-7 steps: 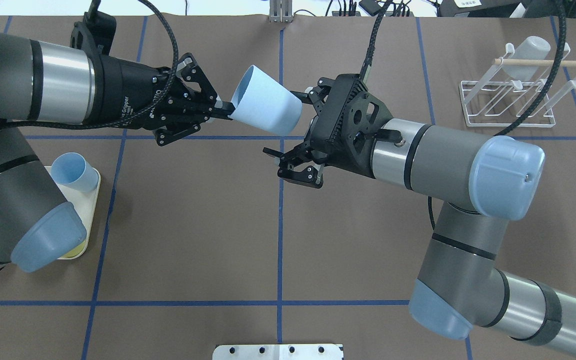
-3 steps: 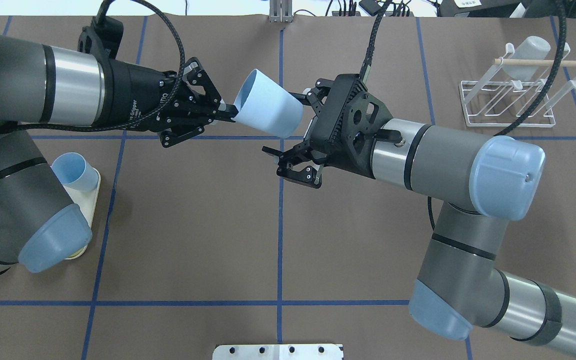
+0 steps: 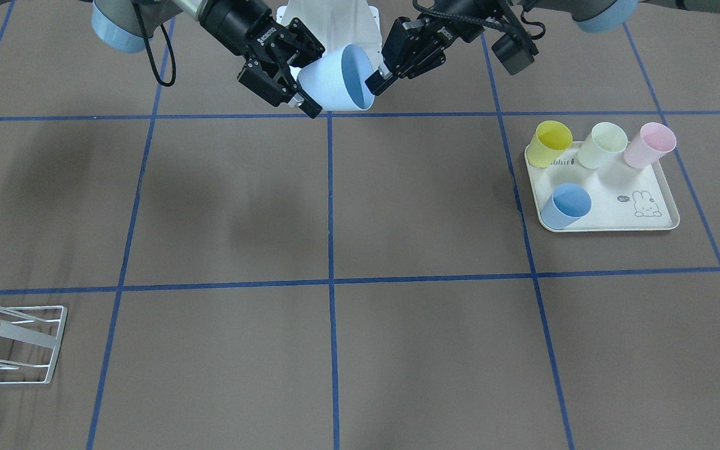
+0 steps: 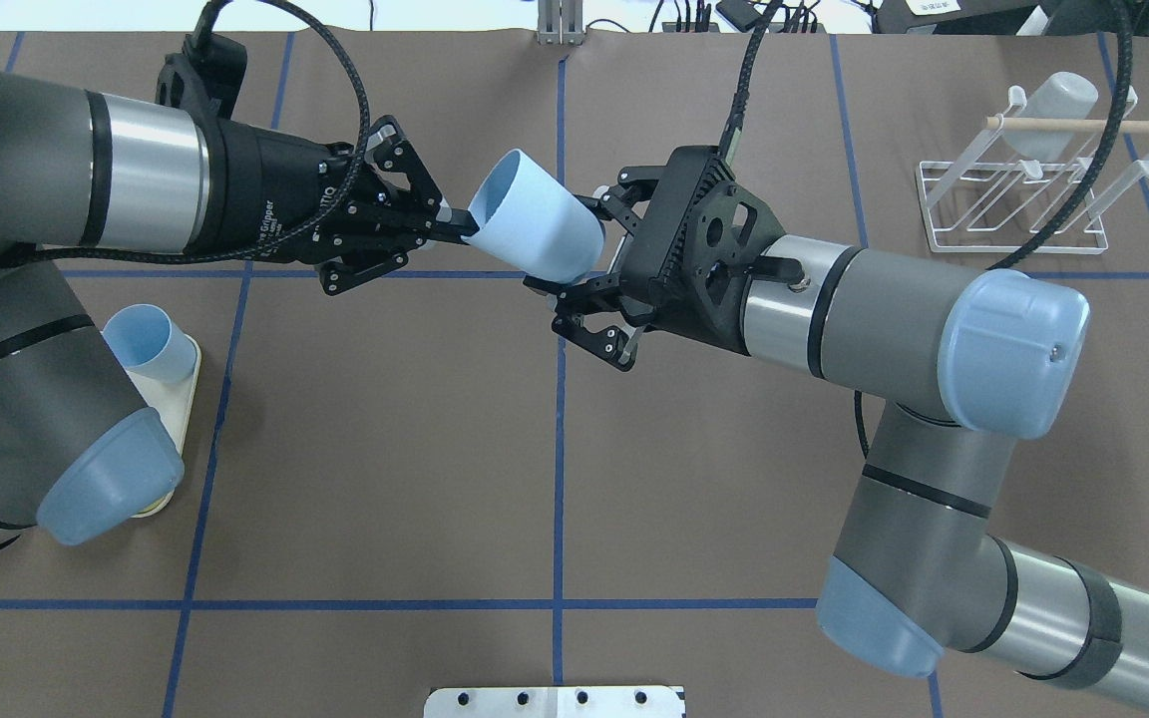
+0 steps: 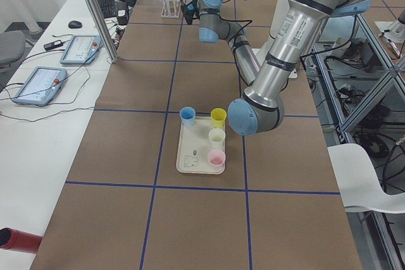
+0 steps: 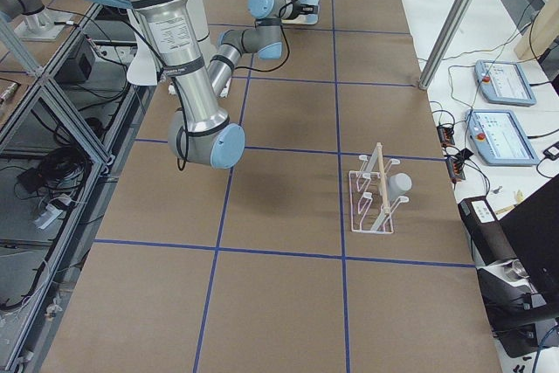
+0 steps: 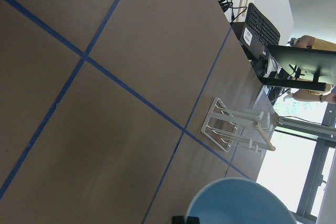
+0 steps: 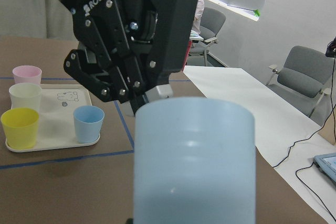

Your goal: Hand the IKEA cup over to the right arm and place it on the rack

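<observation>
L gripper (image 4: 455, 221) clamped on cup (image 4: 535, 224) rim. R gripper (image 4: 569, 242) jaws straddle cup base, grip unclear; confirm R squeeze before L releases.

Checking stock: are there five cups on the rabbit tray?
No, the tray holds four: yellow cup, pale green cup, pink cup and blue cup.

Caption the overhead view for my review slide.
Mid-air handover: left hand pinches the pale blue cup by its rim; right hand straddles its base.
</observation>
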Robot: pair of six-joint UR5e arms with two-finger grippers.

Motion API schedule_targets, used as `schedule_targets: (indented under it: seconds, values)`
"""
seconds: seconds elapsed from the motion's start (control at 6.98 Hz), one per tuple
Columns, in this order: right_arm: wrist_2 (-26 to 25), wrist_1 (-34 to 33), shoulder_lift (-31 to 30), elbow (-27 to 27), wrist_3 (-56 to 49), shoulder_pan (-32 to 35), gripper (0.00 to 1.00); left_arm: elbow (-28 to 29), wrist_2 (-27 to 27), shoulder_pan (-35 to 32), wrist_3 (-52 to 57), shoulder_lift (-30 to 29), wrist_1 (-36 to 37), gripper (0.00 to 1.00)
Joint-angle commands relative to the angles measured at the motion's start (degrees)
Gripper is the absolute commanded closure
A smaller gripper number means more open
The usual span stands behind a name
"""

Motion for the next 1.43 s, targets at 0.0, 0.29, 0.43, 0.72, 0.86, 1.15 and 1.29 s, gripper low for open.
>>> schedule_targets:
  seconds: [0.0, 0.29, 0.43, 0.72, 0.86, 1.15, 1.29]
  values:
    - [0.0, 0.0, 0.0, -0.1, 0.0, 0.0, 0.49, 0.1, 0.0, 0.0, 0.6, 0.2, -2.0, 0.41]
    - [0.0, 0.0, -0.1, 0.0, 0.0, 0.1, 0.49, -0.4, -0.4, -0.6, 5.1, 0.8, -1.9, 0.0]
    - [0.0, 0.0, -0.2, 0.0, 0.0, 0.2, 0.5, -0.9, -0.7, -1.3, 7.1, 2.2, -1.9, 0.0]
    - [0.5, -1.5, -1.3, 0.0, -0.4, 2.4, 0.71, -3.5, -0.9, -2.0, 16.0, 9.7, -1.8, 0.0]
    - [1.4, -6.5, -1.8, 0.4, -2.2, 5.1, 0.86, -4.2, -0.8, -2.1, 22.9, 13.8, -1.5, 0.0]
    - [1.6, -14.6, -3.4, 0.5, -9.5, 9.4, 1.0, -4.1, -0.5, -2.3, 28.2, 16.4, -1.4, 0.0]
    - [1.2, -15.2, -6.6, 0.4, -12.3, 12.0, 1.0, -4.1, -0.5, -2.2, 28.2, 16.5, -1.4, 0.0]
